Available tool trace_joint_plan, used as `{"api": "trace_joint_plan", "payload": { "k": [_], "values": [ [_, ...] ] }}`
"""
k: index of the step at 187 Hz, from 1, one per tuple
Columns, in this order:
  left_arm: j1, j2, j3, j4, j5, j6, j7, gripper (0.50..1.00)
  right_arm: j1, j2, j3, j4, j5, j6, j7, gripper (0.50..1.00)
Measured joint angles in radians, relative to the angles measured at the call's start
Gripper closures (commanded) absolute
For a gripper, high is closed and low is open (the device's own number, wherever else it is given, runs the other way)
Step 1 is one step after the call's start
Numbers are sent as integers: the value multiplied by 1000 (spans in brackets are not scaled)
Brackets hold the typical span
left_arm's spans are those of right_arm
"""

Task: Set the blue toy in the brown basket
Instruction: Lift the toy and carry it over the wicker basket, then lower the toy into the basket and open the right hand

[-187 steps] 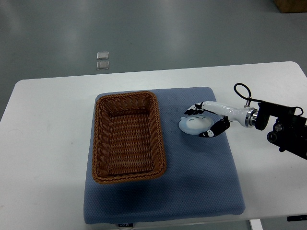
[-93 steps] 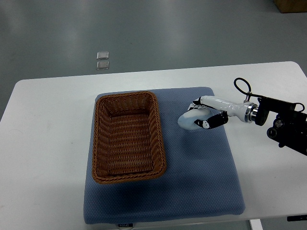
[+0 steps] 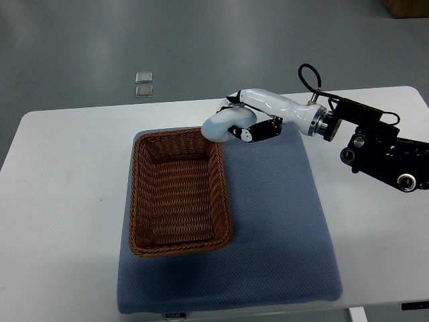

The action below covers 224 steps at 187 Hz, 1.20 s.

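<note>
A pale blue rounded toy [image 3: 220, 125] hangs in the air, held by my right hand [image 3: 242, 119], whose white and black fingers are curled around it. The hand is lifted above the table, over the far right corner of the brown wicker basket [image 3: 224, 201]. The basket is rectangular, stands on the left half of a blue-grey mat [image 3: 281, 221], and has nothing inside. My right arm [image 3: 362, 137] comes in from the right edge. The left arm does not show.
The mat lies on a white table [image 3: 67, 201] whose far edge runs behind the basket. Two small clear squares [image 3: 143, 84] lie on the grey floor beyond it. A brown box corner [image 3: 405, 7] shows at the top right.
My right hand has closed on the blue toy, lifted it off the mat and carried it left and away, from the mat's right part to above the basket's far right corner.
</note>
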<state>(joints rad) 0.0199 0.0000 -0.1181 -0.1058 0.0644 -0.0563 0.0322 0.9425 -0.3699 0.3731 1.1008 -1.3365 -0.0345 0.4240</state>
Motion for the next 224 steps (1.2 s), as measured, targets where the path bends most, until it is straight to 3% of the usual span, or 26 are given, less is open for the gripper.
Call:
{"api": "trace_joint_plan", "payload": {
  "k": [58, 128, 129, 131, 132, 133, 134, 135, 136, 137, 138, 139, 140, 141, 142, 150, 182, 224],
  "values": [
    [0, 0, 0, 0, 0, 0, 0, 500, 13, 189, -70, -70, -19, -4, -29, 1000],
    [0, 0, 0, 0, 0, 1, 0, 500, -22, 314, -135, -201, -31, -68, -56, 1000],
    [0, 0, 0, 0, 0, 1, 0, 500, -23, 314, -135, -202, -31, -68, -56, 969],
    [0, 0, 0, 0, 0, 1, 0, 500, -25, 316, -135, -203, -30, -68, -57, 969],
    [0, 0, 0, 0, 0, 1, 0, 500, -25, 316, -135, -204, -30, -68, -57, 920],
    [0, 0, 0, 0, 0, 1, 0, 500, -26, 317, -135, -205, -30, -69, -57, 920],
    [0, 0, 0, 0, 0, 1, 0, 500, -27, 317, -135, -206, -30, -69, -57, 873],
    [0, 0, 0, 0, 0, 1, 0, 500, -28, 318, -135, -206, -30, -69, -57, 873],
    [0, 0, 0, 0, 0, 1, 0, 500, -29, 318, -135, -207, -30, -69, -57, 822],
    [0, 0, 0, 0, 0, 1, 0, 500, -29, 318, -135, -207, -30, -69, -58, 822],
    [0, 0, 0, 0, 0, 1, 0, 500, -30, 319, -135, -208, -30, -69, -58, 777],
    [0, 0, 0, 0, 0, 1, 0, 500, -30, 319, -135, -208, -30, -70, -58, 777],
    [0, 0, 0, 0, 0, 1, 0, 500, -31, 319, -135, -209, -30, -70, -58, 732],
    [0, 0, 0, 0, 0, 1, 0, 500, -32, 320, -135, -209, -29, -70, -58, 732],
    [0, 0, 0, 0, 0, 1, 0, 500, -32, 320, -135, -209, -29, -71, -58, 693],
    [0, 0, 0, 0, 0, 1, 0, 500, -37, 322, -135, -211, -26, -76, -59, 622],
    [0, 0, 0, 0, 0, 1, 0, 500, -44, 323, -134, -213, -16, -120, -59, 601],
    [0, 0, 0, 0, 0, 0, 0, 500, -38, 310, -126, -208, -9, -118, -60, 603]
  ]
}}
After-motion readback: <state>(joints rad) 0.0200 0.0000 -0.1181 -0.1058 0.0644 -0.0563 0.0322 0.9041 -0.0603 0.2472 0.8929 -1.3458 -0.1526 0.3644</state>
